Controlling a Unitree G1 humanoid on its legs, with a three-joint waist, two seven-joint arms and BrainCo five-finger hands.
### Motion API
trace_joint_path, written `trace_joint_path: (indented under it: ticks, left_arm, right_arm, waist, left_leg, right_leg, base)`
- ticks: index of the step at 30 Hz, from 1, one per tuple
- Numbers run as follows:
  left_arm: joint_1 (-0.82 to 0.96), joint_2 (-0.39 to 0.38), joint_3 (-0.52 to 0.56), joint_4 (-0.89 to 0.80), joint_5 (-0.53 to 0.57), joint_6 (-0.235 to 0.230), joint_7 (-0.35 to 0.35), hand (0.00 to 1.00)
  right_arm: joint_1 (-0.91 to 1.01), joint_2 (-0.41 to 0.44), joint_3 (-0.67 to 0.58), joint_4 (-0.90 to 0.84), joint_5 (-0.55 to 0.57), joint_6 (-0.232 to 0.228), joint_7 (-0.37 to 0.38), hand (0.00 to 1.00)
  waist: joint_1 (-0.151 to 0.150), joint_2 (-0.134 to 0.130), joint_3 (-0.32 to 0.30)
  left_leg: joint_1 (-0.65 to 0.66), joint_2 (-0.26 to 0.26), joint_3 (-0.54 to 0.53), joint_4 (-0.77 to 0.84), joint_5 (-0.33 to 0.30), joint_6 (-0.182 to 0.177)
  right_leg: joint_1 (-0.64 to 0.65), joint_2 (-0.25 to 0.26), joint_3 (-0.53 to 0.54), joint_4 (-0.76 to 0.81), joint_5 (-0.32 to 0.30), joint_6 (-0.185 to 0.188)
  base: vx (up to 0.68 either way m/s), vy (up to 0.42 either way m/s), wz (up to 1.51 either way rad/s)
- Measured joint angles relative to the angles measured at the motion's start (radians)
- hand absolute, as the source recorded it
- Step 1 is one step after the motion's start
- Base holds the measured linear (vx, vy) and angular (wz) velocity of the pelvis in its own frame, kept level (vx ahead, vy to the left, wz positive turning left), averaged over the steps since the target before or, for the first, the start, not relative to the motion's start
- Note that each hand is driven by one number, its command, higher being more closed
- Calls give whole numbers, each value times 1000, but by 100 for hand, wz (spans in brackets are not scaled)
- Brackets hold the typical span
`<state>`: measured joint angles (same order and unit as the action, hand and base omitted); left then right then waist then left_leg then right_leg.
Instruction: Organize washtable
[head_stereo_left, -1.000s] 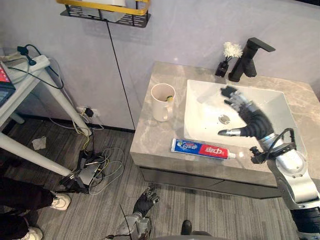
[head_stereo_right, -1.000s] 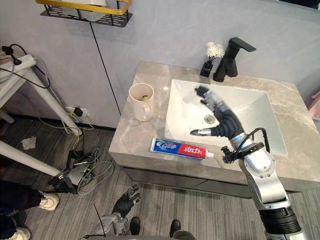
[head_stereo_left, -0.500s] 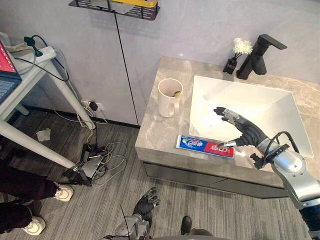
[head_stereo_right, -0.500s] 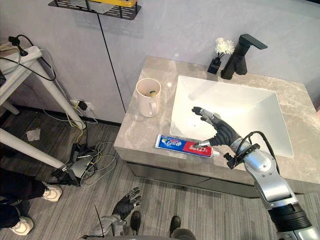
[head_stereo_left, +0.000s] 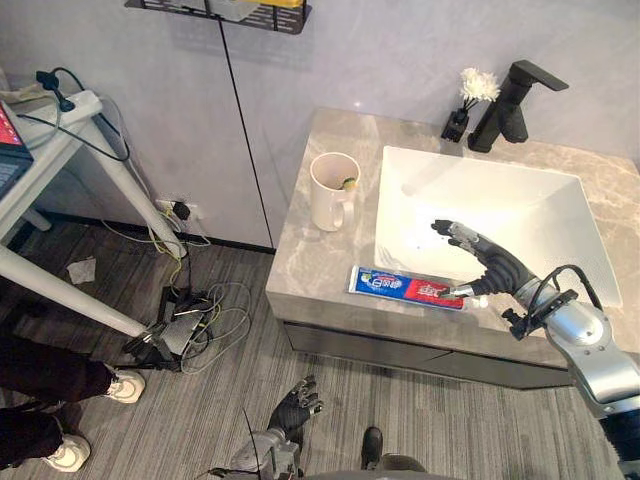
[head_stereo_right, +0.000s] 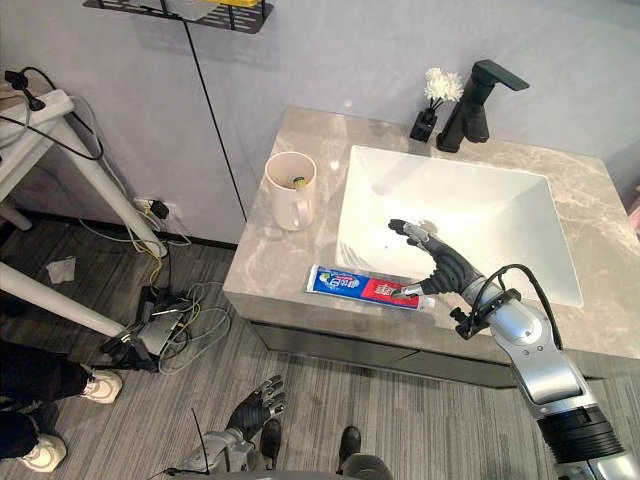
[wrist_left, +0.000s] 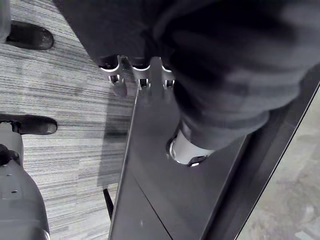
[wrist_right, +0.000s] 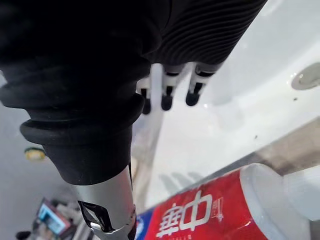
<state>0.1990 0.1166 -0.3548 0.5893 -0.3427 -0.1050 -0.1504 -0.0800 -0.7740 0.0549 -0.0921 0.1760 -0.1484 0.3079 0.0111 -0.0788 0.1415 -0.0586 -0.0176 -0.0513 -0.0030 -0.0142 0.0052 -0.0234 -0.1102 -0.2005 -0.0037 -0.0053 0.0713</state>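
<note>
Hovering over the front rim of the sink (head_stereo_left: 520, 205), the right hand (head_stereo_left: 490, 268) had its fingers straight and spread apart over the basin, its thumb down by the cap end of the toothpaste (head_stereo_left: 405, 287), though whether it touched the tube could not be told. The toothpaste lay flat on the front strip of the table (head_stereo_left: 310, 270), lengthwise along the edge, with a mug (head_stereo_left: 331, 190) upright farther back, left of the sink. The left hand (head_stereo_left: 293, 405) hung low over the floor (head_stereo_left: 450, 410), fingers loosely apart, holding nothing.
</note>
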Motion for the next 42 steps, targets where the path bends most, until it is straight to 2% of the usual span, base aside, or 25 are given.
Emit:
trace_joint_path:
  ticks: [7, 15, 30, 31, 33, 42]
  left_arm:
    - [-8, 5, 0, 0, 0, 0, 0, 0]
    - [-21, 7, 0, 0, -1, 0, 1, 0]
    - [-25, 16, 0, -1, -20, 0, 0, 0]
    - [-25, 17, 0, -2, -20, 0, 0, 0]
    - [-25, 25, 0, -13, -20, -1, 0, 0]
    - [-26, 27, 0, -29, -22, -1, 1, 0]
  right_arm:
    - [2, 0, 0, -4, -10, 0, 0, 0]
    - [42, -3, 0, -12, -43, 0, 4, 0]
    - [148, -62, -2, -52, -69, 0, 45, 0]
    - [150, -61, -2, -52, -69, -1, 45, 100]
    - [149, -62, -2, -52, -70, -1, 46, 100]
    - [99, -78, -16, -38, -89, 4, 14, 100]
  waist:
    - [0, -11, 16]
    - [2, -12, 34]
    - [2, -16, 49]
    - [2, -18, 51]
    - [3, -27, 60]
    - [7, -28, 71]
  left_leg:
    - [-3, -1, -5, 1, 0, 0]
    - [-13, -3, -27, 3, 0, 0]
    - [-24, -3, -53, 4, 0, 0]
    - [-24, -3, -56, 4, 0, 0]
    - [-26, -3, -63, 4, 2, -2]
    - [-43, -1, -80, 4, 7, -6]
  right_leg:
    - [0, -1, -4, 0, 0, 0]
    - [-1, -1, -22, 2, 0, 0]
    - [-3, 0, -40, 9, -8, -9]
    - [-3, 0, -41, 12, -11, -10]
    - [-5, 0, -44, 18, -19, -12]
    - [-15, 3, -47, 20, -19, -12]
  base:
    - [-3, 2, 2]
    - [1, 4, 8]
    - [-2, 3, 4]
    - [-13, -7, 12]
    - [-14, -8, 9]
    - [4, 1, 6]
